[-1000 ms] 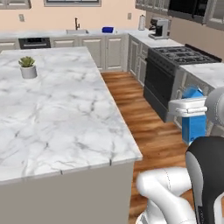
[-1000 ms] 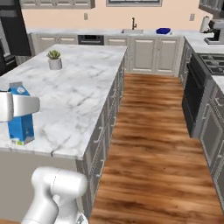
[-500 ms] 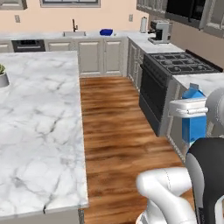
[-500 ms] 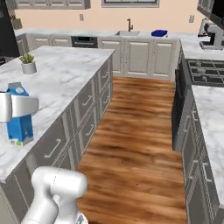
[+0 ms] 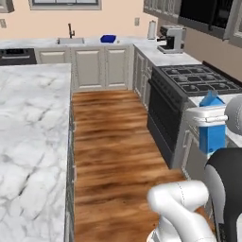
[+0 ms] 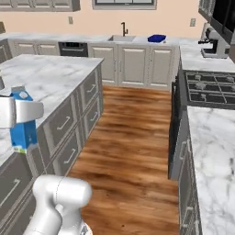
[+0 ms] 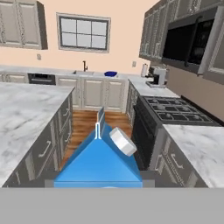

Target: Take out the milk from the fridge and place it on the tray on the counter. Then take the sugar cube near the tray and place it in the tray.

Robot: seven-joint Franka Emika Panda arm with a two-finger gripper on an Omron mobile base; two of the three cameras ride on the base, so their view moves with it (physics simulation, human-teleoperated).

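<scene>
My gripper (image 5: 211,115) is shut on the milk (image 5: 211,136), a blue gable-top carton held upright in the air at the right of the left base view. From the right base view the gripper (image 6: 19,112) and milk (image 6: 22,133) hang at the far left, beside the island. The hand view looks down on the milk's (image 7: 98,165) blue roof and white cap. The blue tray (image 5: 108,38) lies far off on the back counter (image 5: 126,41) right of the sink, and shows as the tray (image 6: 157,38) and the tray (image 7: 110,74) too. The fridge is out of view and the sugar cube is too small to make out.
A large marble island (image 5: 28,123) fills the left side. A dark stove (image 5: 198,81) and a coffee machine (image 5: 171,38) stand along the right counter. A wood floor aisle (image 5: 113,137) runs between island and stove toward the back counter and sink (image 5: 71,40).
The whole picture has shifted: the base has moved, so the island slid left and the stove and back counter came more into view. The milk stays gripped at the same spot.
</scene>
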